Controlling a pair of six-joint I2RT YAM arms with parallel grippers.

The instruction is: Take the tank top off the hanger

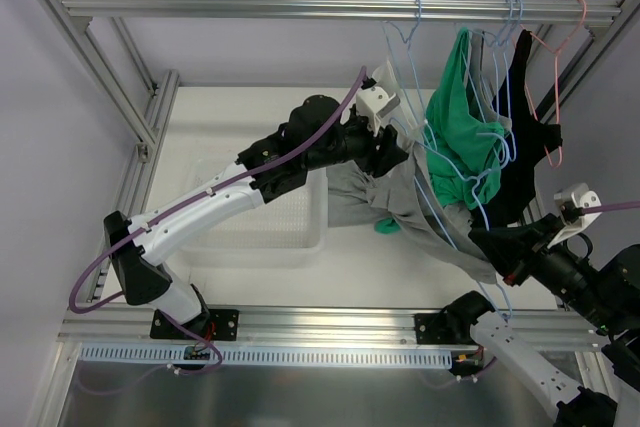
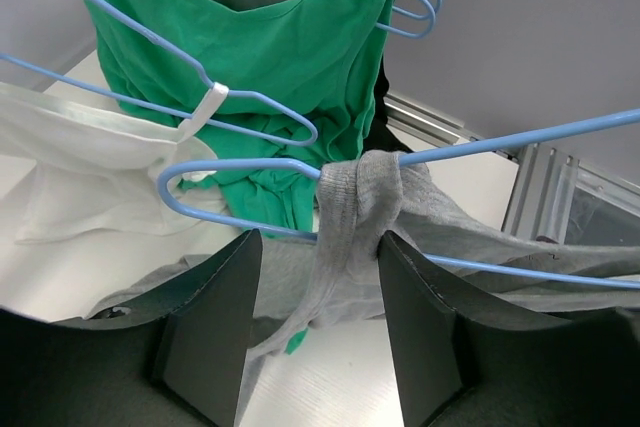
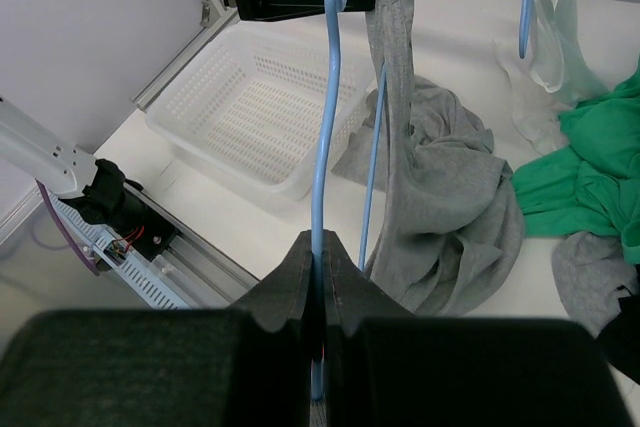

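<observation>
A white basket (image 1: pixel 290 222) sits toward the left edge of the worktop (image 1: pixel 240 117). Just right of it, the left pincer (image 1: pixel 385 155) reaches over the middle of the worktop with its jaws half open and nothing held. The gray tank top (image 1: pixel 355 202) is partly hung: one strap (image 2: pixel 355 197) is looped over the wire of a blue hanger (image 2: pixel 520 137), while the body slumps in a heap on the worktop beside the basket. It looks light, limp and stretchy. It will likely sag and trail rather than lift as one piece, and the strap may snag on the wire. The bunched strap just below the wire seems the best place to take hold, so it can be drawn off the hanger's end. Only the left wrist view shows that this strap lies right between the open fingers (image 2: pixel 215 327). From above, the arm hides it. A green garment (image 1: pixel 460 117) hangs from other hangers on the rail toward the far right corner, close behind the strap, and could get caught in a careless pinch. Toward the near right edge, the right pincer (image 3: pixel 322 267) is clamped tight on the hanger's wire. That grip is plain in its own wrist view but muddled from overhead by dark cloth.
</observation>
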